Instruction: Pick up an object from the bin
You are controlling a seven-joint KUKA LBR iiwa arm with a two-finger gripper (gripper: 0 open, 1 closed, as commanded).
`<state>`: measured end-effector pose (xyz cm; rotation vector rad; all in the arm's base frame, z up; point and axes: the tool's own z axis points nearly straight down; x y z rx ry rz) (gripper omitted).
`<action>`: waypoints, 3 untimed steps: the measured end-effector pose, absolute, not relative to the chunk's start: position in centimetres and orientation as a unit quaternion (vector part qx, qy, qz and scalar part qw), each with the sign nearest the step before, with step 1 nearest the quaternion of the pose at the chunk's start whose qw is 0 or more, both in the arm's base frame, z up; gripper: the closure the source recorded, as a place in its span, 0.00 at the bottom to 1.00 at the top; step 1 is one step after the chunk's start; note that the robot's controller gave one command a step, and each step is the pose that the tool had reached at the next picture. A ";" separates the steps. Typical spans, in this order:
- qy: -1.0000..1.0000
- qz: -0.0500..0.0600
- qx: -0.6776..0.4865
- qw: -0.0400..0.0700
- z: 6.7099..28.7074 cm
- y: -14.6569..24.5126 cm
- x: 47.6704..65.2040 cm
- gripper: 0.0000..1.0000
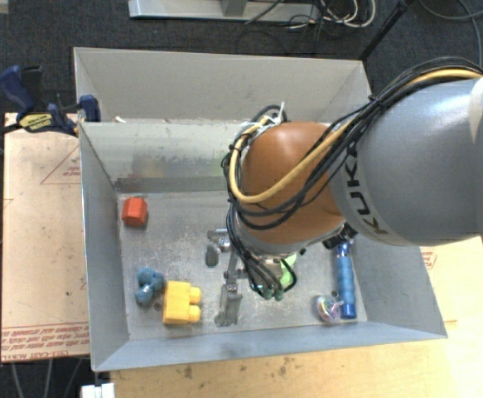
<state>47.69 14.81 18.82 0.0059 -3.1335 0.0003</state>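
The hand [231,298] is down low in the grey bin [100,222], near the front wall, about in the middle. I cannot tell if it is open or closed, or if it has hold of anything. A small green thing [286,274] lies just beside it, partly hidden under the arm's orange cover [287,181]. A yellow block [181,302] and a little blue thing [148,286] lie to the left. A red cube [134,211] sits farther back. A blue tube [344,280] lies on the right, with a small round thing [327,308] near its end.

Robotics lab, KUKA arm [423,172], metal bin [100,222] (floor cables [340,2])
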 end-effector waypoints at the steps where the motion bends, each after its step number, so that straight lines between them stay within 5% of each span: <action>1: -1.000 0.000 -0.006 0.003 6.6 18.9 49.6 0.00; 2: -0.996 0.000 0.091 -0.002 9.3 14.8 53.8 0.00; 3: -0.995 -0.002 0.103 0.000 7.5 20.5 49.3 0.00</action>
